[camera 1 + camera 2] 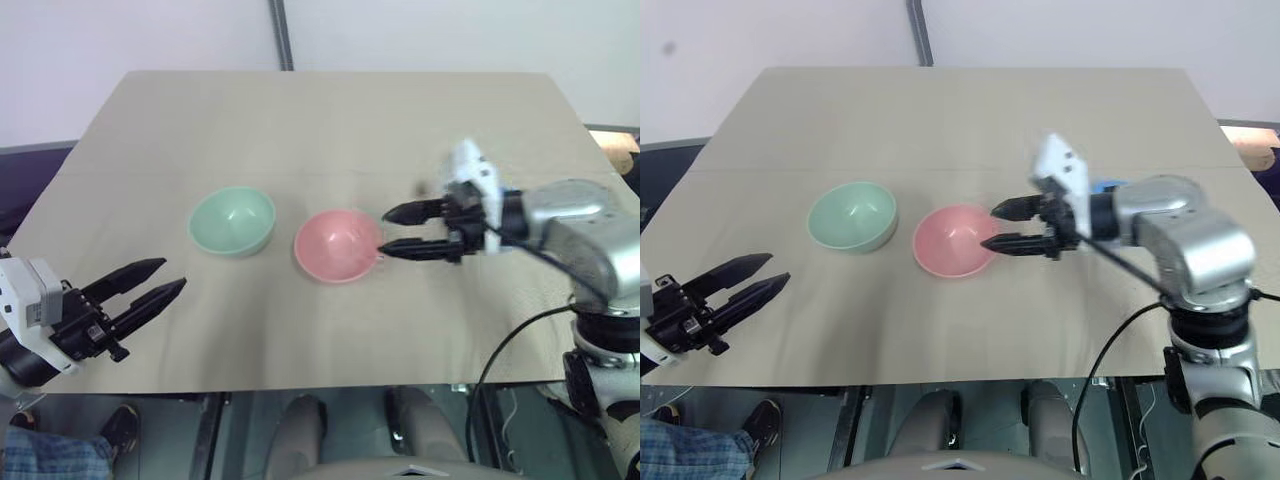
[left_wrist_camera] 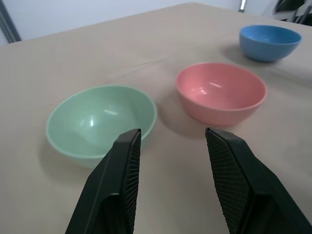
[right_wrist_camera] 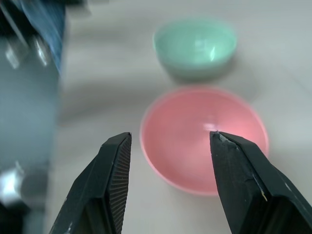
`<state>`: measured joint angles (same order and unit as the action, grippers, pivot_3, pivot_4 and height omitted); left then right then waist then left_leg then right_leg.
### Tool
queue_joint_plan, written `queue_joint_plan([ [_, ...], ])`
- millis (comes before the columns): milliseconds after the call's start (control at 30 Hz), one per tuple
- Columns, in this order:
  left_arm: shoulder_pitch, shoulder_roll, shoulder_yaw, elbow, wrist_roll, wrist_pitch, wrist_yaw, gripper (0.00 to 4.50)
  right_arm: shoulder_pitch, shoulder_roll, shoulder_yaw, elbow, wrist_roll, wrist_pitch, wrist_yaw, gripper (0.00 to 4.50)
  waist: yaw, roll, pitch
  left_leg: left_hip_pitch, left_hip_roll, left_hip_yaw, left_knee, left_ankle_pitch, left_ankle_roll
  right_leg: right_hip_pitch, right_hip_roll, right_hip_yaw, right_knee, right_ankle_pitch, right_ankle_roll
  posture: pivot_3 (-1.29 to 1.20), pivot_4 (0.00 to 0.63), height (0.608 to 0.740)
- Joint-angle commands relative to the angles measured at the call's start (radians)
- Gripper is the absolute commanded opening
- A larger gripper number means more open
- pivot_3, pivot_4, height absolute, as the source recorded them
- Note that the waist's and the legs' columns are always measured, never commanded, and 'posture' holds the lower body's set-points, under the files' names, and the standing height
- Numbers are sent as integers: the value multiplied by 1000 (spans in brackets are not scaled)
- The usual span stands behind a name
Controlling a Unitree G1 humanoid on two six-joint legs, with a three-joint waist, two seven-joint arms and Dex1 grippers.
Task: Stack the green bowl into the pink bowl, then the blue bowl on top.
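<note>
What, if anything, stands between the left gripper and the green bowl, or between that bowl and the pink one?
Nothing visible does. Bare table lies between the open left gripper and the green bowl, and only a narrow strip of table separates it from the pink bowl. The open right gripper hovers at the pink bowl's right side.

We see the green bowl point(image 2: 101, 122), pink bowl point(image 2: 222, 92) and blue bowl point(image 2: 269, 42) smooth and glossy, like plastic, on a matt beige table point(image 1: 330, 120); fingers point(image 2: 233, 175) beside the pink bowl carry cross-hatched black pads.
</note>
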<state>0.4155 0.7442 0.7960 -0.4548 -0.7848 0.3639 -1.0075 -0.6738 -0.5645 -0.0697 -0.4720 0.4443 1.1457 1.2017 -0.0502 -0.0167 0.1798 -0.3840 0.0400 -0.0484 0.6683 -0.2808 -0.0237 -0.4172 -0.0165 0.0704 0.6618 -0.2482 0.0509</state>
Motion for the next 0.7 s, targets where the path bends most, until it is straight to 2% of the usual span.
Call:
queue_joint_plan([
  [33,-13,19,28,26,20,-23,0,2245,92,-104,-120,45,85,-121,83,2819,8,0,0,0,0,0,0,0,0,0,0,0,0,0,0,0,150,740],
  [167,-29,27,30,46,29,-29,-7,2245,156,-197,-203,142,143,-222,137,2819,8,0,0,0,0,1,0,0,0,0,0,1,0,0,0,0,150,740],
  [300,-52,44,20,80,62,-35,-7,2245,171,-277,-215,256,126,-365,179,2819,6,0,0,2,1,2,0,0,0,1,1,1,1,0,1,0,150,740],
  [567,-136,138,-55,206,242,-35,76,2245,166,-284,-186,285,161,-442,133,2819,8,0,0,2,0,2,0,0,0,1,0,2,0,0,1,0,150,740],
  [700,-238,222,-96,329,329,-154,33,2245,162,-272,-179,267,190,-437,100,2819,11,0,1,1,0,1,0,0,0,0,1,1,0,0,0,0,150,740],
])
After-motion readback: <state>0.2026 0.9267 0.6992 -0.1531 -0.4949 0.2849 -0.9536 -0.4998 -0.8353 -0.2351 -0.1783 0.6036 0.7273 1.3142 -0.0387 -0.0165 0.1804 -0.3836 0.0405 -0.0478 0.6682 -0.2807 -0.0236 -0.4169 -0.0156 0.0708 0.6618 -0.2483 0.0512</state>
